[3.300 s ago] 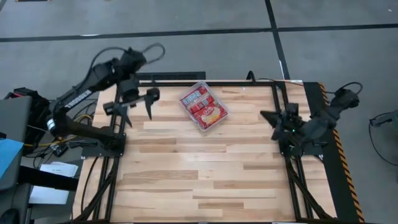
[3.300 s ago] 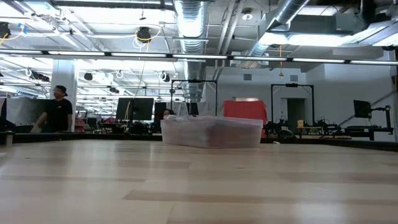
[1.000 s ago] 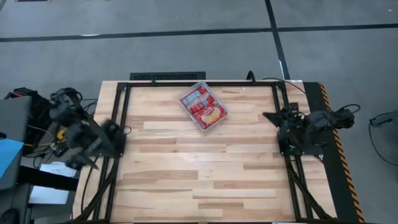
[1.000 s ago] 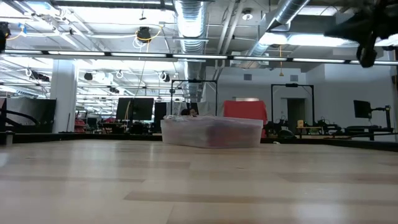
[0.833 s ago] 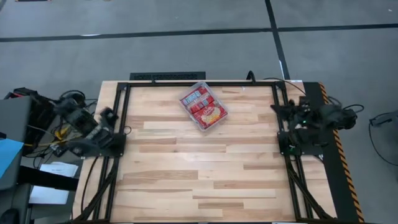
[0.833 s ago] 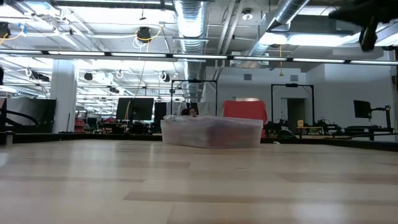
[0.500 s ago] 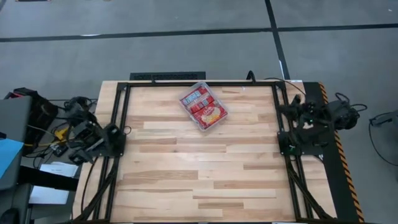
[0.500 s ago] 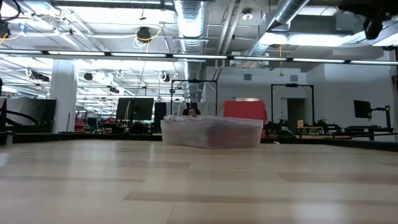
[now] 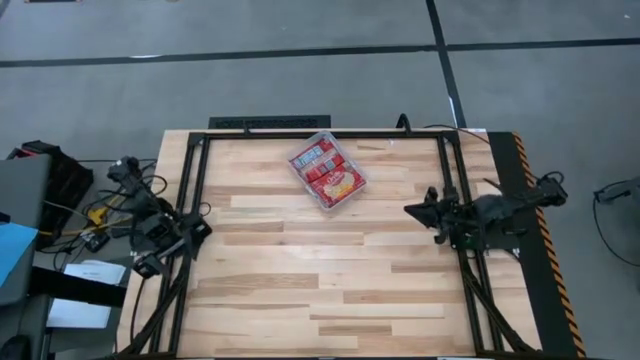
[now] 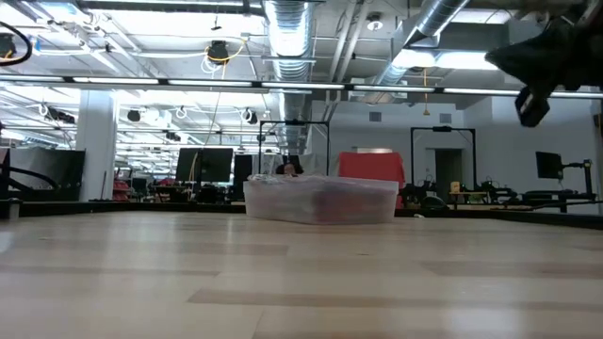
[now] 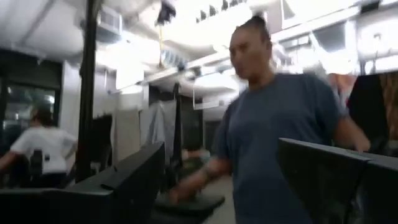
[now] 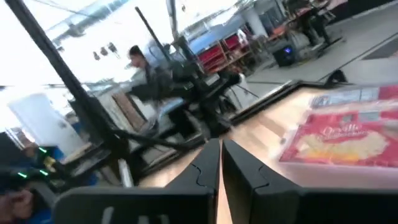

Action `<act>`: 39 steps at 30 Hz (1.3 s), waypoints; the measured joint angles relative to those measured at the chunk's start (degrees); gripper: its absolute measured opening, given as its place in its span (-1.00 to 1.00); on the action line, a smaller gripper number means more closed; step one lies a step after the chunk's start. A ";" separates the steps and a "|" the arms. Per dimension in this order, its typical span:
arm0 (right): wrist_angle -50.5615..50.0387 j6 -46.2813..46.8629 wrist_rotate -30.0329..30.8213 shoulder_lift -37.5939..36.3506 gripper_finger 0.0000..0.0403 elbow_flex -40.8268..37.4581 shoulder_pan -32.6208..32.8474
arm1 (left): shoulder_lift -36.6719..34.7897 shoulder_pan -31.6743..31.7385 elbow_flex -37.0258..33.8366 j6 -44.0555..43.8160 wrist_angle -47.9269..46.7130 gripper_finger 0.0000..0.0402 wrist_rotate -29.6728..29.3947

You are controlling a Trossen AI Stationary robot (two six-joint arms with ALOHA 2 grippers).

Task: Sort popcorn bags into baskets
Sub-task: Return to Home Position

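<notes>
The clear basket [image 9: 327,171] stands on its bottom on the far middle of the wooden table and also shows in the low view [image 10: 320,199]. Red popcorn bags [image 9: 330,178] lie flat inside it; one with a yellow picture [image 12: 348,140] faces up. My left gripper [image 11: 221,146] sits folded back at the table's left edge [image 9: 190,228], open, with nothing between its fingers and pointing up into the room. My right gripper [image 12: 221,152] hangs above the table's right side [image 9: 410,210], shut on nothing, pointing level across the table and well short of the basket.
Black frame rails [image 9: 190,170] run along the table's left, far and right edges. Cables and boxes [image 9: 60,200] lie left of the table. A person in a blue shirt [image 11: 273,124] stands beyond the left arm. Bare wood [image 9: 320,270] spreads over the near half.
My left arm has sunk and folded down at the table's left edge. My right gripper, raised and turned away half a second ago, has come down and swung toward the table's middle, now pointing past the basket. The basket and bags have stayed put.
</notes>
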 joint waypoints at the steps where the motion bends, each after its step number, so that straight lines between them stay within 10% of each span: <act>1: -1.08 -0.50 0.48 0.19 -0.79 -0.05 0.25 | -0.06 0.13 -0.07 -0.08 0.24 0.49 0.79; 10: -5.30 -2.42 10.27 1.40 -0.79 0.05 0.79 | -0.05 3.00 -0.09 -2.79 -13.24 0.49 -0.95; 18: -5.64 -2.38 9.01 1.93 -0.78 -0.01 3.35 | 0.00 8.32 -0.14 -2.79 -19.98 0.49 -18.74; 28: -5.68 -2.27 9.01 1.92 -0.78 -0.05 4.58 | 0.03 15.08 -0.20 -5.57 -23.69 0.49 -5.06; 39: -5.76 -2.38 9.01 1.92 -0.78 -0.09 4.56 | 0.01 16.62 -0.25 -4.09 -28.38 0.49 -7.29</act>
